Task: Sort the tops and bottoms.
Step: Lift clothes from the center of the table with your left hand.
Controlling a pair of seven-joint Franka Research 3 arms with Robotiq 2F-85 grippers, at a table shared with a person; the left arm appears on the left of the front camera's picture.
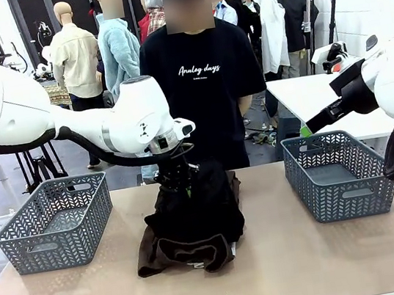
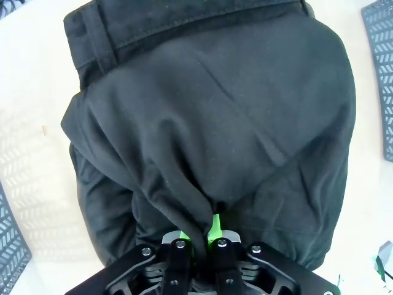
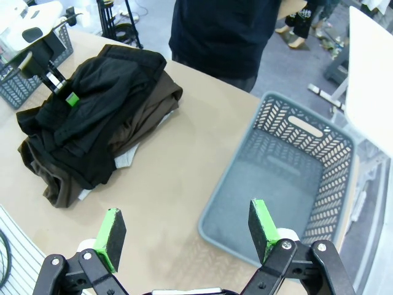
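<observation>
Left wrist view: clamped with the left gripper (image 2: 202,236) on a fold of the black trousers (image 2: 215,123), topmost on the pile at mid-table. Lift straight and high, peeling clear of the brown trousers (image 1: 176,254) beneath. Swing over bare table (image 1: 311,264) toward the left basket (image 1: 45,248) or right basket (image 1: 346,203); mind rims and the wide-open, empty right gripper (image 3: 187,232).

Black garment (image 1: 198,206); dark brown garment (image 1: 186,251); 2 grey mesh baskets (image 1: 56,220); tan table (image 1: 311,264).

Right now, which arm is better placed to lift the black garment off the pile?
Left. The left pincer is shut on a fold of the black garment, which lies on top; the right pincer hangs open near a grey basket, apart from it.
</observation>
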